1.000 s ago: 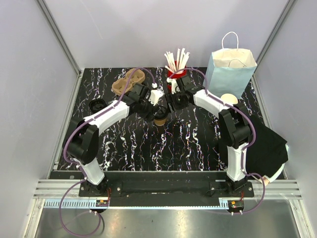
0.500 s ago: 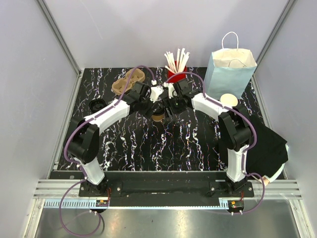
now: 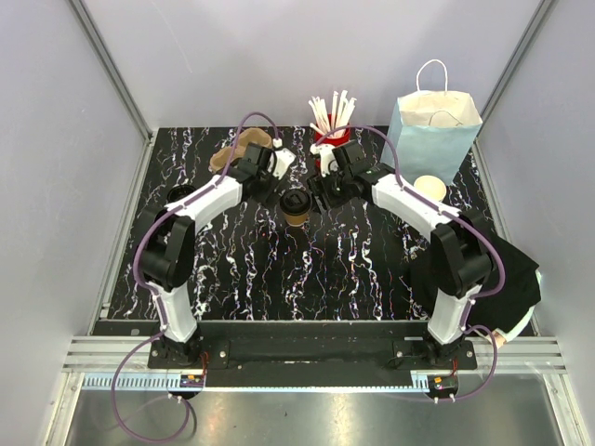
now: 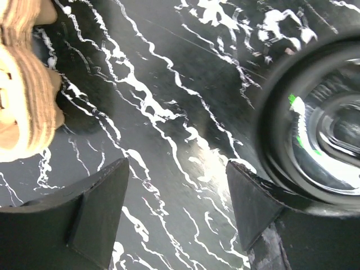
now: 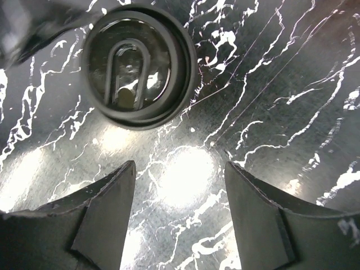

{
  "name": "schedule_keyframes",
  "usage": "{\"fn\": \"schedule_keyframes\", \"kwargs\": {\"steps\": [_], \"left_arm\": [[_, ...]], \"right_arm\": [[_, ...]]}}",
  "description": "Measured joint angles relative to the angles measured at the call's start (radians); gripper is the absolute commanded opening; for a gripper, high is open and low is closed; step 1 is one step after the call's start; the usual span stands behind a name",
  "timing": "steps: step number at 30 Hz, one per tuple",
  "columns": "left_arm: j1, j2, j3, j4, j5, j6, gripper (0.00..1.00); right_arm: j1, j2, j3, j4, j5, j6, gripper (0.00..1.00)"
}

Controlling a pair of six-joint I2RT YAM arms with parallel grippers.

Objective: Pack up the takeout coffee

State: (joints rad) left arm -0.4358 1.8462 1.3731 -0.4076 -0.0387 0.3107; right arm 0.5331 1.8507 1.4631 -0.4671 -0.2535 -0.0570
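Tan black-lidded takeout coffee [image 3: 295, 206] near left pincer [image 4: 175, 197] and right pincer [image 5: 177, 197], both apart.

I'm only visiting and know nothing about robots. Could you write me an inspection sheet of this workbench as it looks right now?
Surface: black table with white veining.
Job's things: takeout coffee, lidded, upright between the arms; pale blue paper bag upright at back right.
Clutter: red cup of white sticks; tan cup carrier; loose black lid; another cup by the bag; black cloth.
Grippers: left end effector and right end effector both open, holding nothing.
Cables: purple cables loop along both arms.
Surroundings: plain grey walls.
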Motion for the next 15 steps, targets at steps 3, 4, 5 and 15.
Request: {"fn": "schedule_keyframes", "kwargs": {"steps": [3, 4, 5, 15], "left_arm": [[0.009, 0.029, 0.041, -0.003, 0.002, -0.008, 0.75], [0.009, 0.039, 0.059, -0.007, 0.004, -0.009, 0.75], [0.008, 0.051, 0.079, -0.009, 0.005, -0.012, 0.75], [0.006, 0.170, 0.238, -0.047, 0.074, -0.026, 0.76]], "right_arm": [[0.000, -0.038, -0.010, 0.000, 0.001, -0.018, 0.73], [0.000, -0.045, -0.011, -0.001, 0.002, -0.023, 0.74], [0.000, -0.054, -0.013, -0.001, 0.002, -0.029, 0.74], [0.000, -0.093, -0.017, -0.013, -0.010, -0.229, 0.79]]}}
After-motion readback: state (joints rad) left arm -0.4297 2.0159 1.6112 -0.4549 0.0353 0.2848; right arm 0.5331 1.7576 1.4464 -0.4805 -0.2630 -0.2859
